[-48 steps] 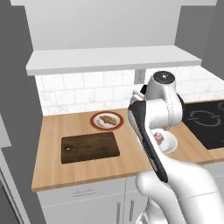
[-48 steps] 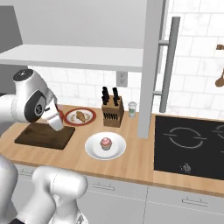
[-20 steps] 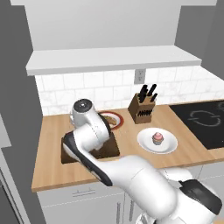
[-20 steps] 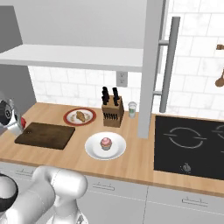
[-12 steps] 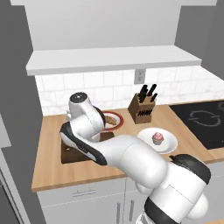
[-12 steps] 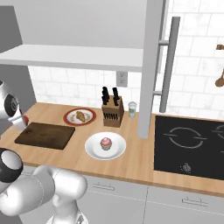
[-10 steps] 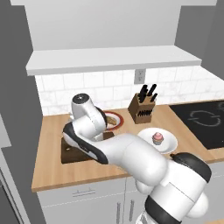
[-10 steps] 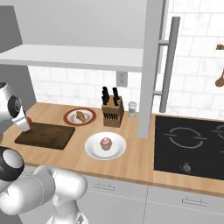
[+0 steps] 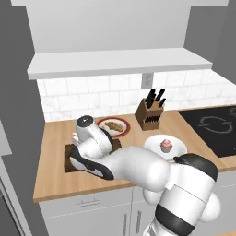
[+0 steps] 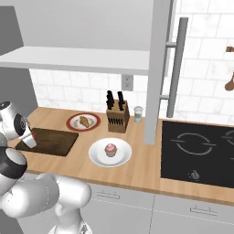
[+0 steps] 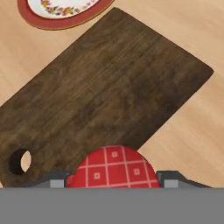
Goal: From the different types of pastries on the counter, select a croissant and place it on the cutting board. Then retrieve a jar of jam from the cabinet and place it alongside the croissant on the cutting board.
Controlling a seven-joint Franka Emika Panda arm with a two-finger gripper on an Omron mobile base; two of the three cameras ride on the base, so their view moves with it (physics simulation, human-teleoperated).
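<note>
My gripper (image 11: 113, 178) is shut on the jar of jam (image 11: 113, 168), whose red checked lid shows between the fingers. It hangs just over the dark cutting board (image 11: 109, 100), near the end with the small hole (image 11: 19, 161). From the right base view the gripper (image 10: 29, 140) sits at the board's (image 10: 50, 141) left end. The croissant (image 10: 84, 121) lies on a red-rimmed plate (image 10: 71, 124) behind the board, also seen as the croissant (image 9: 113, 125) past my arm. Most of the cutting board (image 9: 69, 160) is hidden by the arm in the left base view.
A pink cupcake (image 10: 109, 149) sits on a white plate (image 10: 97, 156) to the right of the board. A knife block (image 10: 117, 115) and a small cup (image 10: 138, 114) stand by the wall. The stove (image 10: 196, 148) lies far right. The grey cabinet (image 9: 110, 23) hangs above a shelf.
The arm swung left from the counter's middle to the cutting board, carrying the red jar. In the last half second the hand has sunk a little toward the board.
</note>
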